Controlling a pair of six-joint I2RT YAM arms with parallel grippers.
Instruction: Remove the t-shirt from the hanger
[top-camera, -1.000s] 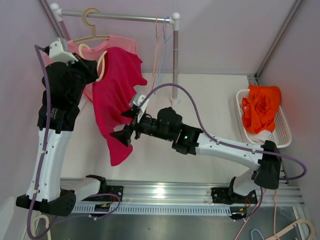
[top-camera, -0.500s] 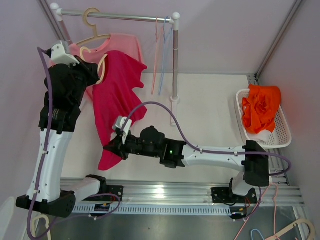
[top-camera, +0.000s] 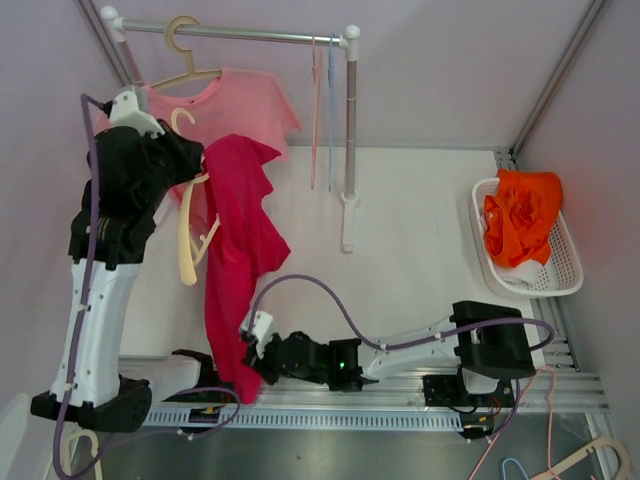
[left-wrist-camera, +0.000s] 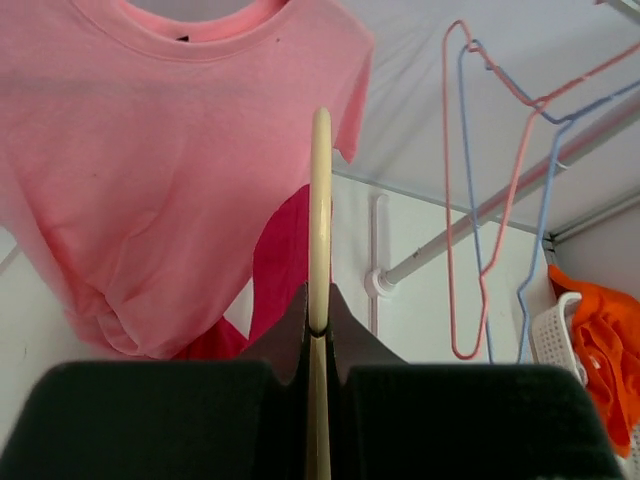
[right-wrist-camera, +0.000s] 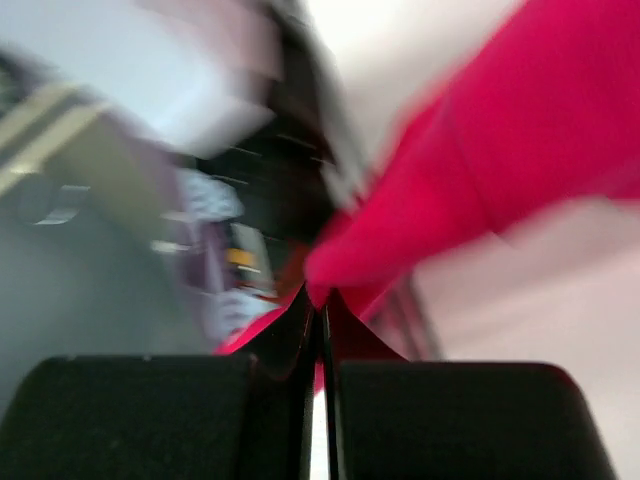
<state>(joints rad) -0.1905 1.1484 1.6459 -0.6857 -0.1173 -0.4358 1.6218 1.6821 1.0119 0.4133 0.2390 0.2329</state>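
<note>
The magenta t-shirt (top-camera: 238, 250) hangs in a long, stretched strip from beside my left gripper (top-camera: 190, 162) down to the near edge. My left gripper (left-wrist-camera: 318, 318) is shut on the cream hanger (left-wrist-camera: 320, 200). In the top view the hanger (top-camera: 187, 245) dangles mostly bare to the left of the shirt. Whether the shirt's top end still catches on the hanger I cannot tell. My right gripper (top-camera: 248, 352) is low by the front rail. In the blurred right wrist view that gripper (right-wrist-camera: 320, 300) is shut on a fold of the t-shirt (right-wrist-camera: 520, 130).
A pale pink t-shirt (top-camera: 235, 100) hangs on another hanger from the rail (top-camera: 240, 33). Thin pink and blue hangers (top-camera: 322, 100) hang beside the rack's post (top-camera: 350, 140). A white basket (top-camera: 572, 262) with orange clothes (top-camera: 522, 215) stands at the right.
My right gripper shut on the shirt's lower part and pulled it down toward the near edge. The shirt stretched long and slid off most of the hanger, which swung down to the left.
</note>
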